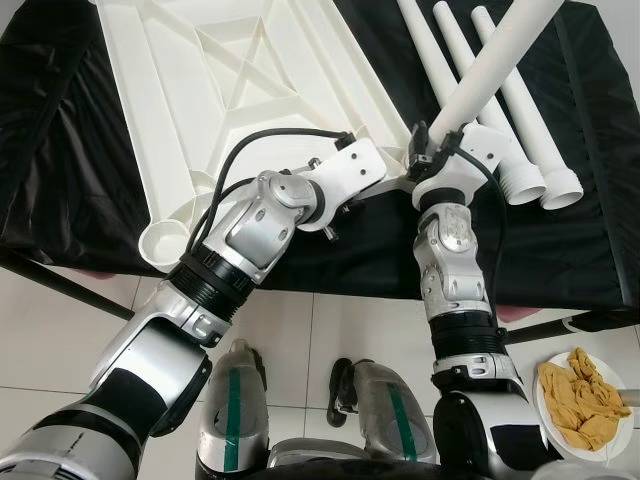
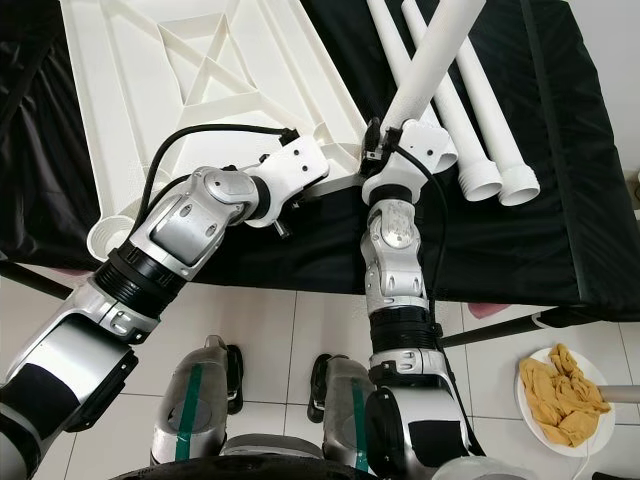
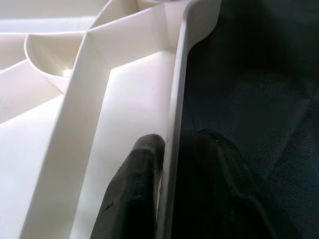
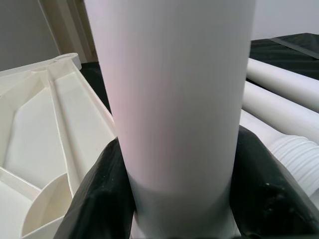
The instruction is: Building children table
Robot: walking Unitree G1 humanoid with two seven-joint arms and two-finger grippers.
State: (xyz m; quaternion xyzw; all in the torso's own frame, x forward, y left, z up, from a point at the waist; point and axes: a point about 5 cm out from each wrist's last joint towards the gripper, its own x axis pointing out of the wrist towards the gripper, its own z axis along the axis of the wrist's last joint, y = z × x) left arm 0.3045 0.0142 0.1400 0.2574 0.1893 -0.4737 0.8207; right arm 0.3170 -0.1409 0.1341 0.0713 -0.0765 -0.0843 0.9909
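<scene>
On the black cloth, left gripper (image 3: 167,199) pinches the tabletop (image 1: 200,90) rim; right gripper (image 4: 182,184) clamps a leg (image 1: 480,85).

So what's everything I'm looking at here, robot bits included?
Table top: one, white plastic, lying underside up with ribs showing, on the black cloth, left of centre.
Held table leg: one, white tube, raised at a slant in the right gripper.
Loose table legs: three, white, side by side on the cloth at the right, threaded ends toward the robot.
Black cloth: one, covering the work surface.
Plate: one, white, on the floor at right, holding a yellow rag.
Floor: pale tiles.
Left gripper: black fingers pinching the table top's rim.
Right gripper: black fingers clamped around the leg.
</scene>
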